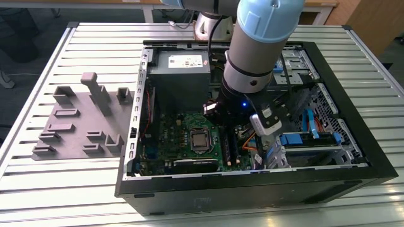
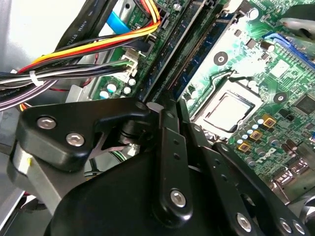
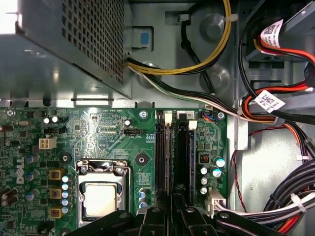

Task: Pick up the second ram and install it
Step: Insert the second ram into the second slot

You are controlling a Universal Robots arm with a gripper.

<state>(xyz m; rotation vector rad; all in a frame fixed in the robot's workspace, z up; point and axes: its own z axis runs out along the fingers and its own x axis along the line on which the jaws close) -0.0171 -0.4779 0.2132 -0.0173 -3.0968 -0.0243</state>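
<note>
While over two slots, gripper (image 3: 173,196) on one second ram (image 3: 182,157).

Open PC case (image 1: 353,156) – grey fixture blocks (image 1: 82,118) beside.

The second ram (image 3: 181,152) stands on edge in the motherboard's memory slot.

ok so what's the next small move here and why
Probably a short, straight press down: the gripper sits right over the black memory slots beside the processor socket, lined up along them. How deep anything is seated I can't tell.
</note>
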